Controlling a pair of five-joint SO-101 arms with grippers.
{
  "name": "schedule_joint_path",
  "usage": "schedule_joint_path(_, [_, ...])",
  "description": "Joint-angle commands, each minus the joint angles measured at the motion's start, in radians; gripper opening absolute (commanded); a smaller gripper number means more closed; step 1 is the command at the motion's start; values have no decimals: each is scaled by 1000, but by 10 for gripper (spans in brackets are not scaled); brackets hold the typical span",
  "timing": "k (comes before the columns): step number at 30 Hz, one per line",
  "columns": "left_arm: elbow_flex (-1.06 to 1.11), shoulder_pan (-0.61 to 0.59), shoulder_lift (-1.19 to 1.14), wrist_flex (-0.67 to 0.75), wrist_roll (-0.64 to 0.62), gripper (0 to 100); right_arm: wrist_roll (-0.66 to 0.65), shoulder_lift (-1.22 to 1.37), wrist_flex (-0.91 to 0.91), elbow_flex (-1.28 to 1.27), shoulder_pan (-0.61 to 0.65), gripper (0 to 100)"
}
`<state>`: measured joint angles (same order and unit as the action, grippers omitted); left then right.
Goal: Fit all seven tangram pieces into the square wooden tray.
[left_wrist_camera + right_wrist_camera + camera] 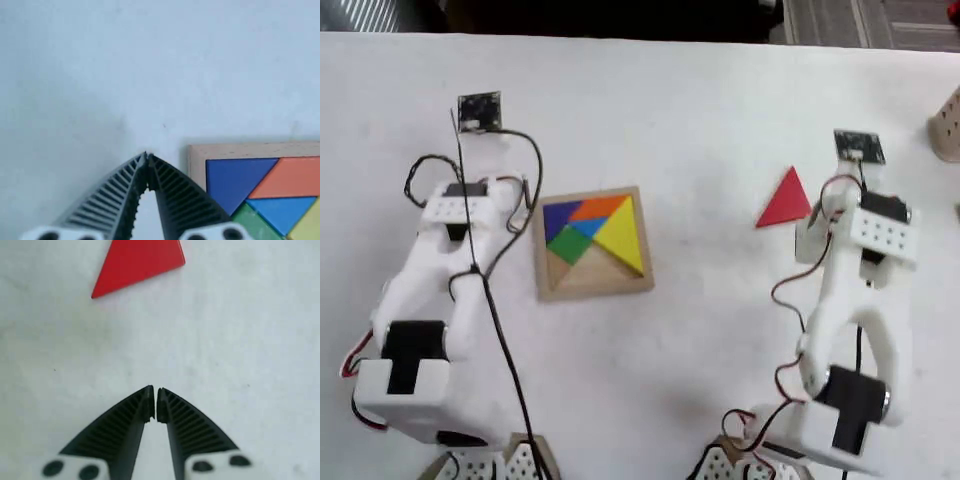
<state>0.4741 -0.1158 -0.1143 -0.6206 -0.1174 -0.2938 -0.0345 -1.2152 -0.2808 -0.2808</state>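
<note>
Teeth of the left pincer (pixel 148 157) are pressed together, with nothing between them and only bare table (pixel 100 75) under the tips. The wooden tray (pixel 240 150) lies just beside this pincer, a little to the side of its tips and not touching it. I think the arm waits there because the tray needs no help at present. Inside the tray the blue, orange, green and yellow pieces (pixel 592 228) sit flat and fitted. A wood-coloured area at the near corner looks unfilled, but I cannot tell this for sure. Further right, the red triangle (pixel 137 265) lies flat on the table, ahead of the right pincer (pixel 154 392) and apart from it. This pincer is closed also and carries nothing, so it must spread before taking the triangle.
</note>
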Motion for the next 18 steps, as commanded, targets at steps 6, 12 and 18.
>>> schedule_joint_path(6, [-51, -8, 5, -3, -2, 24, 83, 464, -12, 601, 31, 19])
schedule_joint_path(12, [-54, -8, 1, -2, -2, 24, 91, 846, -18, 1030, 21, 19])
schedule_joint_path(18, [-54, -4, -1, -2, -2, 24, 91, 1110, -185, 1432, 19, 19])
